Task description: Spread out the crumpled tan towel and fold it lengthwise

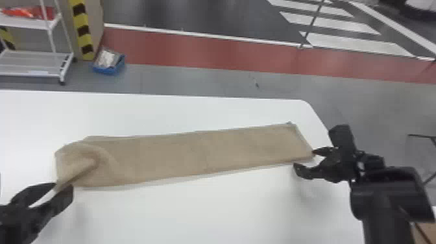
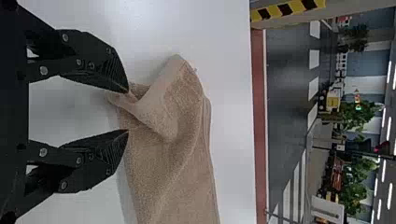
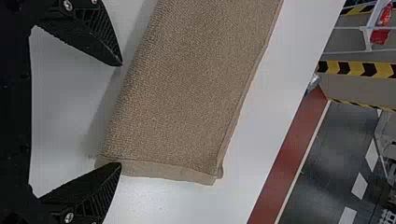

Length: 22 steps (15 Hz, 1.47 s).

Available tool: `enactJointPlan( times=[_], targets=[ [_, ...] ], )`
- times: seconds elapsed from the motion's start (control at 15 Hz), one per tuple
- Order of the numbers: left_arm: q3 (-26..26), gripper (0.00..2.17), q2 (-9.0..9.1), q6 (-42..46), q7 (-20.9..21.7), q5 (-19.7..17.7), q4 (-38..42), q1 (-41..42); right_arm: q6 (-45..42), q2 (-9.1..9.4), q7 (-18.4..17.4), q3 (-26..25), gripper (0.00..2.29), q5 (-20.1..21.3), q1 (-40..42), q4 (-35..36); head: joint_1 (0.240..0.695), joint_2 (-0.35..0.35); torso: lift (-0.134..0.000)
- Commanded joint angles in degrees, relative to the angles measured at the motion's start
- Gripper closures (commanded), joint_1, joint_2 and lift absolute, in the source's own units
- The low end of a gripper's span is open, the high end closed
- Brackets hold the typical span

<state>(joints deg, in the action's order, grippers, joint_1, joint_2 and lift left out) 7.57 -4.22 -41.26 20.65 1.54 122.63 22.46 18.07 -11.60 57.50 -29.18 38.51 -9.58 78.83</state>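
Grey floor (image 1: 194, 78) extends beyond both claws, crossed by a red strip (image 1: 211, 52). White table (image 1: 227, 207) next in size; its top lies beneath the left claw (image 1: 62, 187) and the right claw (image 1: 304, 159). Tan towel (image 1: 194, 149) on the table, laid as a long, narrow band running from the left claw's tips to the right claw's tips. Most of its length is flat. Layered edges are visible at the end by the right claw, nearly in line, with a slight offset at the far corner. The end by the left claw is rumpled, with a raised flap (image 1: 78, 165) whose pointed corner reaches in between that claw's tips.

White cart (image 1: 39, 24) stands on the floor, well beyond the left claw. Right claw: fingers set wide, nothing gripped; one tip overlaps the towel's near corner in view, contact cannot be confirmed. Left claw: fingers also well parted, not closed on the cloth; one tip lies at the raised corner, the other beside the towel's near edge. Striped post (image 1: 82, 29), yellow and black, beyond the left claw. Blue bin (image 1: 108, 69) on the floor near the post's foot, likewise beyond that claw. Red bundle (image 1: 19, 12) on the cart's upper shelf.
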Motion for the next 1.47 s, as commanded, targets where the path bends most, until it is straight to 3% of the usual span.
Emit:
enactJointPlan(
  times=[0.0, 0.2, 0.33, 0.53, 0.8, 1.0, 1.07, 1.2, 1.27, 1.33, 1.4],
  targets=[
    [-0.1, 0.73, 0.0, 0.0, -0.1, 0.5, -0.1, -0.1, 0.0, 0.0, 0.1, 0.0, 0.09, 0.0, 0.0, 0.0, 0.695, -0.251, -0.124],
    [0.0, 0.73, -0.27, 0.0, 0.2, 1.4, -0.1, -0.1, 0.0, 0.0, 0.1, 0.0, 0.09, 0.0, 0.0, 0.0, 0.695, -0.249, -0.124],
    [0.1, 1.85, -0.35, -0.2, 0.4, 1.7, 0.0, -0.3, 0.0, 0.0, 0.1, -0.1, 0.09, 0.0, 0.0, 0.0, 0.695, -0.247, -0.124],
    [1.0, 1.86, -0.79, -0.5, 2.9, 1.8, 0.1, -0.7, 0.0, 0.0, 0.2, -0.4, 0.09, -0.3, 0.0, 0.5, 0.695, -0.243, -0.124],
    [2.7, 1.86, -1.23, -1.4, 9.1, 2.8, 0.9, -1.3, 4.6, 0.26, 1.2, -1.4, 0.09, -7.7, -0.3, 2.6, 0.695, -0.242, -0.124],
    [3.0, 1.86, -1.5, -1.4, 11.4, 3.3, 1.0, -1.3, 5.4, 0.26, 1.0, 1.3, 0.12, -6.6, -2.2, 2.3, 0.695, -0.234, -0.124],
    [3.0, 1.86, -1.5, -1.4, 11.7, 3.3, 1.1, -1.3, 5.4, 0.26, 1.0, 1.1, 0.23, -7.2, -2.9, 1.2, 0.695, -0.226, -0.124],
    [3.1, 1.86, -1.5, -1.4, 12.2, 3.3, 1.2, -1.2, 7.4, 0.26, 2.0, -0.7, 0.63, -12.2, -4.1, 1.0, 0.695, -0.216, -0.124],
    [3.2, 1.86, -1.58, -1.4, 12.7, 3.4, 1.5, -1.2, 10.7, 0.26, 2.9, -1.6, 1.08, -13.4, -5.2, 1.0, 0.695, -0.213, -0.124],
    [3.4, 1.86, -1.58, -1.2, 13.0, 3.4, 1.5, -1.1, 10.9, 0.26, 2.3, -1.0, 1.86, -12.4, -5.3, 1.1, 0.695, -0.212, -0.124],
    [3.5, 1.86, -1.67, -1.2, 13.1, 3.4, 1.5, -1.2, 10.9, 0.26, 1.6, -0.1, 2.22, -10.7, -5.3, 0.6, 0.695, -0.212, -0.124]
  ],
)
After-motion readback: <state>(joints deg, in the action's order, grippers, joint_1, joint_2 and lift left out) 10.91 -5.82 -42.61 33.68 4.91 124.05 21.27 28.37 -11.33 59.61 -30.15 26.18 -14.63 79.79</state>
